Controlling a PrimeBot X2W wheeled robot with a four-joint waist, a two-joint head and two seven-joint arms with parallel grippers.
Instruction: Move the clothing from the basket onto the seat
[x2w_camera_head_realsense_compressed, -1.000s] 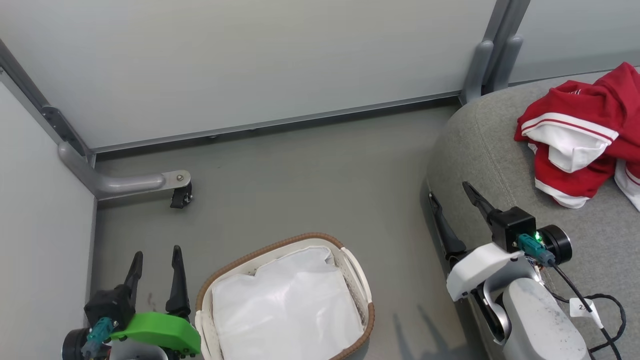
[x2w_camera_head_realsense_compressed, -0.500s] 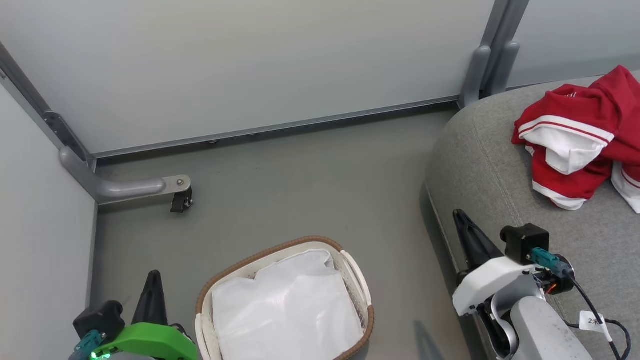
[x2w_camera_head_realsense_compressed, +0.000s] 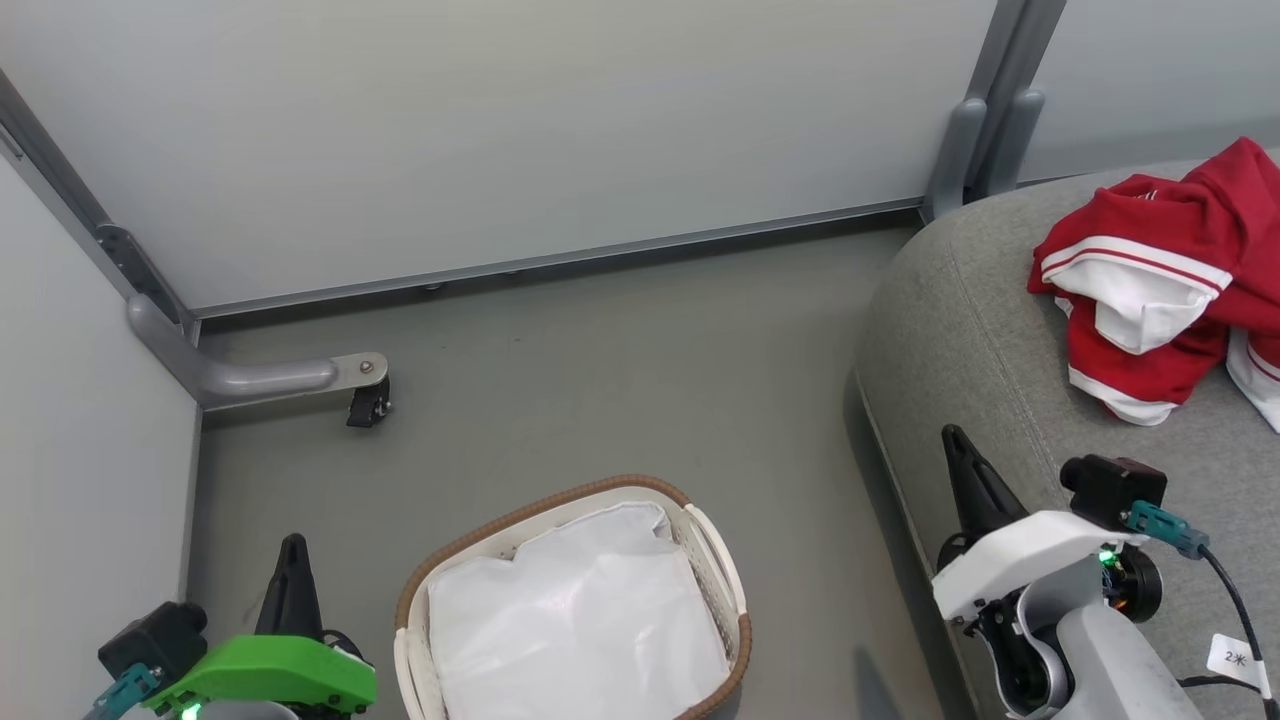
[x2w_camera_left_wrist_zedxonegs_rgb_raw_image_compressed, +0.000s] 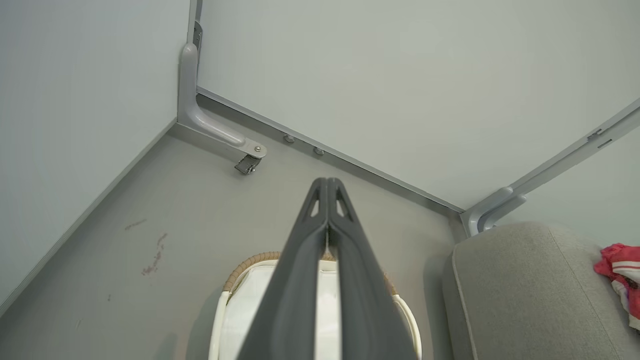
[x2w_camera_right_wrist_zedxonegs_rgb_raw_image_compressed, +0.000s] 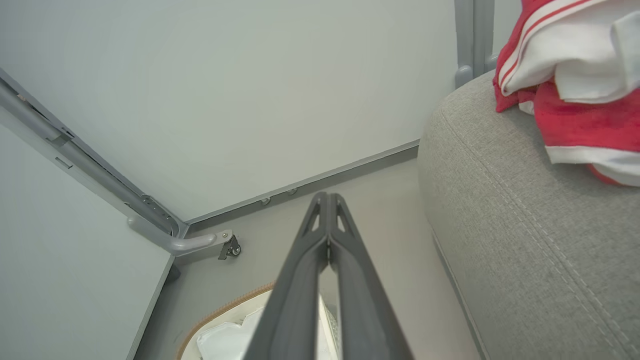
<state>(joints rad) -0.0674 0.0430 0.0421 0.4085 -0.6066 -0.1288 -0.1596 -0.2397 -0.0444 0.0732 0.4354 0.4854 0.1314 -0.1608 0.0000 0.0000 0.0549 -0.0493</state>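
Observation:
The red clothing (x2w_camera_head_realsense_compressed: 1165, 275) with white striped trim lies in a heap on the grey seat (x2w_camera_head_realsense_compressed: 960, 330) at the right; it also shows in the right wrist view as clothing (x2w_camera_right_wrist_zedxonegs_rgb_raw_image_compressed: 570, 75) on the seat (x2w_camera_right_wrist_zedxonegs_rgb_raw_image_compressed: 525, 210). On the floor stands the basket (x2w_camera_head_realsense_compressed: 720, 560), holding a white liner sheet (x2w_camera_head_realsense_compressed: 575, 620). My left gripper (x2w_camera_head_realsense_compressed: 293, 548) is shut and empty, left of the basket. My right gripper (x2w_camera_head_realsense_compressed: 955, 437) is shut and empty over the seat's left edge. Both wrist views show the fingers (x2w_camera_left_wrist_zedxonegs_rgb_raw_image_compressed: 327, 185) pressed together.
Grey partition walls enclose the corner. A bracket leg with a small caster (x2w_camera_head_realsense_compressed: 368, 405) juts onto the floor at the left. Open grey floor (x2w_camera_head_realsense_compressed: 620, 370) lies between basket, wall and seat. A cable with a tag (x2w_camera_head_realsense_compressed: 1235, 655) hangs by my right arm.
Both grippers have gone from open to shut with nothing in them. Both arms have drawn back toward the bottom of the head view.

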